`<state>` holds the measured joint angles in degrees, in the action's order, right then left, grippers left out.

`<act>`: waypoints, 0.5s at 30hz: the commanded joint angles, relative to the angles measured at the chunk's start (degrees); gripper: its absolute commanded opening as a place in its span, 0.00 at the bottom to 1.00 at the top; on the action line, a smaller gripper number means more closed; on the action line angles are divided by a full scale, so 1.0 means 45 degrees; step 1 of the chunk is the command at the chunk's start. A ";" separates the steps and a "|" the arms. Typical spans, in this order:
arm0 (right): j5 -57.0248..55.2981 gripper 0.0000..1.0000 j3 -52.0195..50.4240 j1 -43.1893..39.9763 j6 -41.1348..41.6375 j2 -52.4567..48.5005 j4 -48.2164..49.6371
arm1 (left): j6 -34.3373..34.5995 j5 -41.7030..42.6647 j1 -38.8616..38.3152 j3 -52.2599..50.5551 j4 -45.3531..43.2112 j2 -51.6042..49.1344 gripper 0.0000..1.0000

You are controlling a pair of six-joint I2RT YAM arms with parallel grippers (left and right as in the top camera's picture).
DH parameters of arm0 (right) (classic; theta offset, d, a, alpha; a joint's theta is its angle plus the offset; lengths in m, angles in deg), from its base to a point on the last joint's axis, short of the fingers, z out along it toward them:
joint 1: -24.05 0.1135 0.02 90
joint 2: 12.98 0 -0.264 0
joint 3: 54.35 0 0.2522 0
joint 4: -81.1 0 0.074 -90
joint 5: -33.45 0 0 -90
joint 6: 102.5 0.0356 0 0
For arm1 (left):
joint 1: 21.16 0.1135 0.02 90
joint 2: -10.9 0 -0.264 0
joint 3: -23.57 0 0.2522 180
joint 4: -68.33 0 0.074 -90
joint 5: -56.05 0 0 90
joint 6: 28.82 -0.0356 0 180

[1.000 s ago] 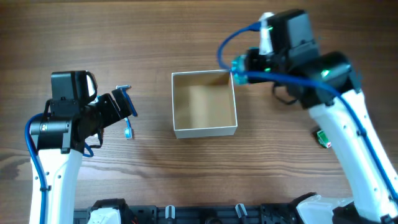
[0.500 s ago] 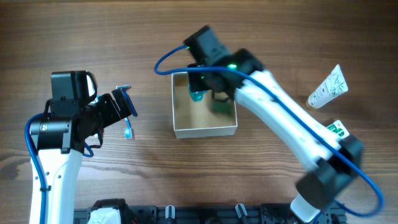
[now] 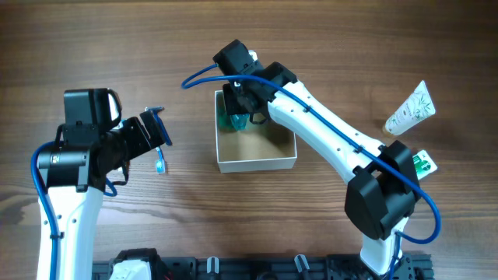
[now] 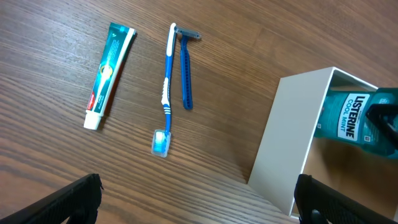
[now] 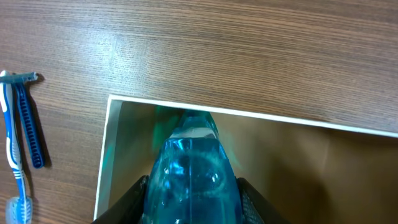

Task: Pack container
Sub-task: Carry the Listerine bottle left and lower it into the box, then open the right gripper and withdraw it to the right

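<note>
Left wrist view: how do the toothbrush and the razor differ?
The toothbrush is longer, blue and white, its head under a clear cap; the razor is shorter and dark blue. Their heads point opposite ways. Both lie flat, side by side, outside the container.

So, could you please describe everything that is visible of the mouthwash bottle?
The mouthwash bottle is clear plastic filled with blue-green liquid, and its label reads Listerine Cool Mint. The right gripper is shut on it, with one finger on each side. The bottle is in the far left corner of the open cardboard box, close to the walls. Whether it rests on the box floor cannot be told, and its cap is hidden.
</note>
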<state>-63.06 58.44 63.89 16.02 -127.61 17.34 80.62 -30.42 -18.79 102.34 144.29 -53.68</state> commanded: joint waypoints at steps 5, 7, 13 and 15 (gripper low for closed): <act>-0.0311 0.29 0.0277 0.0112 0.0316 -0.0277 0.0194 | 0.0083 0.0112 0.0083 0.0233 0.0049 -0.0024 1.00; -0.0267 0.37 0.0282 0.0112 0.0301 -0.0277 0.0146 | 0.0083 0.0107 0.0083 0.0233 0.0053 -0.0024 1.00; -0.0267 0.57 0.0282 0.0112 -0.0019 -0.0277 -0.0160 | 0.0083 0.0112 0.0083 0.0233 0.0053 -0.0024 1.00; -0.0272 0.63 0.0282 0.0112 -0.0204 -0.0277 -0.0253 | 0.0083 0.0112 0.0083 0.0233 0.0053 -0.0024 1.00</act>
<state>-63.06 58.48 64.04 15.91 -128.81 16.84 80.62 -30.42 -18.79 102.34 144.31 -53.66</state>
